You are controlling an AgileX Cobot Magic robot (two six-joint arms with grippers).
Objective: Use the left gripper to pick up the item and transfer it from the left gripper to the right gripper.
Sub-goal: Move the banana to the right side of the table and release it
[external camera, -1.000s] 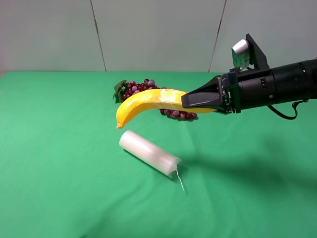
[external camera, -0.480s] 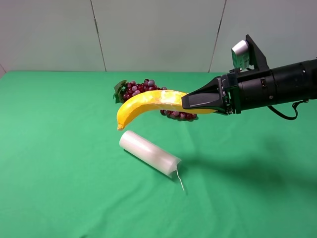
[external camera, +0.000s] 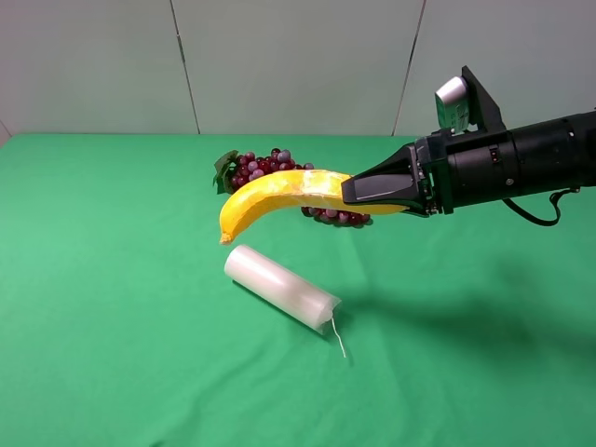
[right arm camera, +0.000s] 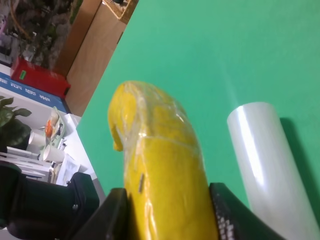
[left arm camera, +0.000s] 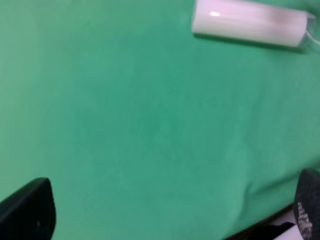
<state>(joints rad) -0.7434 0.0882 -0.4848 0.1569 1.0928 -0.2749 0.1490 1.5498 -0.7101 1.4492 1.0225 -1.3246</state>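
Evidently at the very end of the handover, judging by the fruit's present holder. Right end effector (external camera: pixel 346 190) clamped shut on one end of the banana (external camera: pixel 270 196), held aloft over the green-covered counter (external camera: pixel 112 307), the free tip curving down toward the white plastic-wrapped roll (external camera: pixel 282 286) and passing in front of the grape bunch (external camera: pixel 265 166), apparently clear of both. Left end effector (left arm camera: pixel 167 215) absent from the high view; from its own wrist camera, only two black fingertips (left arm camera: pixel 27 212) spread wide at the frame edges, nothing between them but bare counter, the roll lying well off. Calls next, most likely, for nothing beyond a steady grip, or a gentle lowering onto a bare patch away from roll and grapes; worth minding the long overhang beyond the jaws, liable to sag or twist. No brand, label or legible writing on fruit, roll or arms; red box (right arm camera: pixel 36 79) beyond the counter edge too blurred to read.
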